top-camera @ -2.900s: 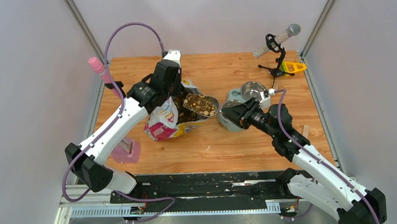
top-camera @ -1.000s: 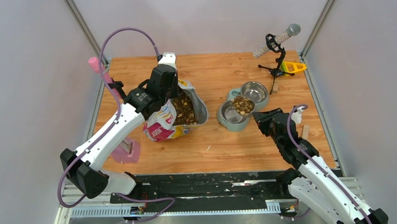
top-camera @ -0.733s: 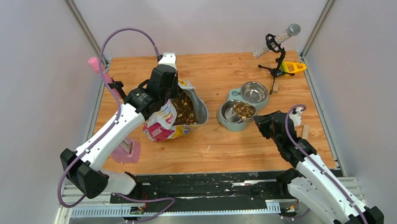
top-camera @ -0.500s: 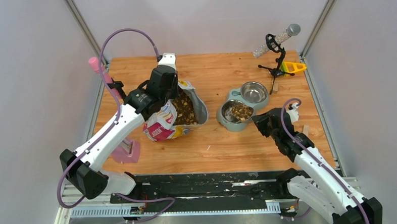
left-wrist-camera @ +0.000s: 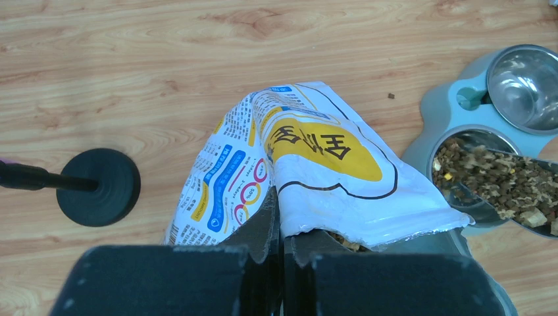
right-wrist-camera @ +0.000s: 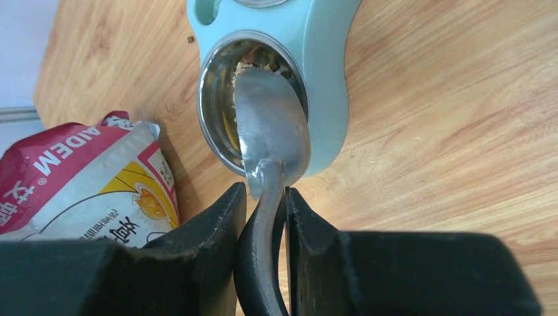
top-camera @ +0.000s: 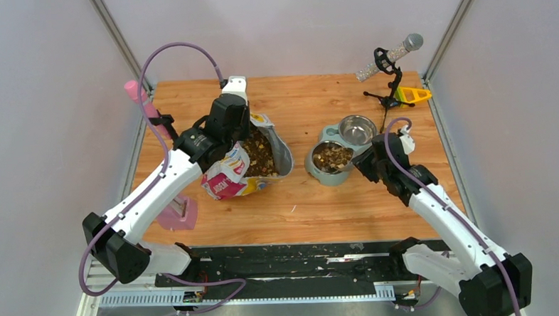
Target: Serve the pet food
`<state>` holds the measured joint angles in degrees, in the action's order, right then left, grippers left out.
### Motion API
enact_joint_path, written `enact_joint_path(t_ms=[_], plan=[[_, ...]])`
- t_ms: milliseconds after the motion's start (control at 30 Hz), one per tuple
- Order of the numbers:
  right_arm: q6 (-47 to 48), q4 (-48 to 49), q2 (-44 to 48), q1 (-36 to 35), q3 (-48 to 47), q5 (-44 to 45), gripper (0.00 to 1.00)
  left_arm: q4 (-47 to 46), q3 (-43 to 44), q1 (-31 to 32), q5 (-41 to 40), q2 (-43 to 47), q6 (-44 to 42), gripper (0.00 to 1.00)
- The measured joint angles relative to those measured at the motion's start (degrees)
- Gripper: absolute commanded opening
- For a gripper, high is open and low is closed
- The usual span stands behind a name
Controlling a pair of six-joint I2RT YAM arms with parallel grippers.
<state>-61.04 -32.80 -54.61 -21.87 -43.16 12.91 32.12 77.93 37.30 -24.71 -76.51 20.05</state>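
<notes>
Our right jaws clamp the loaded scoop (right-wrist-camera: 271, 125), left jaws pinch the bag (left-wrist-camera: 316, 164); a hasty tip could scatter pet food (left-wrist-camera: 500, 181) beyond the bowl (right-wrist-camera: 329, 85).

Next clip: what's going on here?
The left gripper is shut on the rim of the pet food bag, holding it open. The right gripper holds a grey scoop by its handle, loaded with pet food, over the near bowl of a teal double feeder. That bowl holds some too; the far bowl is empty.

Seen from the right wrist, the scoop (right-wrist-camera: 271, 125) hides most pet food (top-camera: 331, 156)
</notes>
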Motion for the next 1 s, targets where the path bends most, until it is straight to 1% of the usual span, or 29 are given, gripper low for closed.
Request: enact_joint_path(t_ms=[333, 633, 1000], plan=[[7.26, -5.55, -7.69, 1.66, -8.52, -3.10, 0.00, -0.26, -0.42, 0.00, -0.09, 0.37, -0.48, 0.00], [11.47, -9.68, -9.84, 2.47, -12.92, -3.58, 0.00, -0.31, -0.66, 0.00, -0.33, 0.55, -0.87, 0.00], [14.99, -11.69, -13.11, 3.17, -17.03, -3.48, 0.00, -0.31, -0.66, 0.00, -0.26, 0.55, -0.92, 0.00]])
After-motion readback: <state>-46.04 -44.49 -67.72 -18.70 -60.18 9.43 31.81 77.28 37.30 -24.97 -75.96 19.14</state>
